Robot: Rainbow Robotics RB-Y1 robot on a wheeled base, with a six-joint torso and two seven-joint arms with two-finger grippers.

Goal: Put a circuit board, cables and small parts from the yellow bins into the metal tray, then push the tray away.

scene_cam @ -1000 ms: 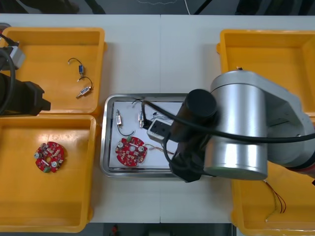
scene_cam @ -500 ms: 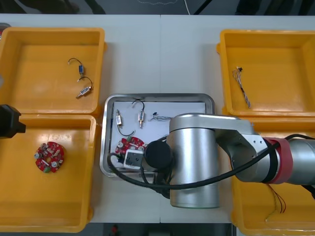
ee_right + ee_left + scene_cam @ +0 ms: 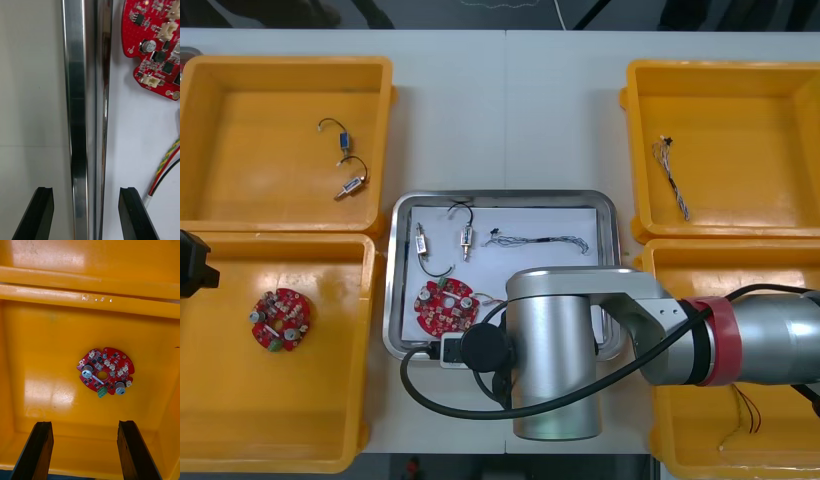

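The metal tray point(image 3: 505, 196) sits mid-table with a white inside. In it lie a red circuit board point(image 3: 445, 306), two small metal parts point(image 3: 423, 240) with cables, and a twisted blue and white cable point(image 3: 542, 239). My right arm point(image 3: 555, 350) reaches over the tray's near edge. In the right wrist view my right gripper point(image 3: 86, 195) is open astride the tray's rim point(image 3: 80, 93), one finger over the table, the other inside near the circuit board point(image 3: 157, 48) and a red and yellow cable point(image 3: 167, 163). My left gripper point(image 3: 84, 427) hangs open above a circuit board point(image 3: 105, 370) in a yellow bin.
The far left yellow bin point(image 3: 240, 70) holds two small metal parts point(image 3: 350, 182) with black cables. The near left bin has a circuit board point(image 3: 280, 320). A blue and white cable point(image 3: 672, 176) lies in the far right bin; a red and yellow cable point(image 3: 745, 410) in the near right one.
My right arm has swung from over the tray's middle down to its near rim, uncovering the blue and white cable. The left arm has drawn back to the left edge.
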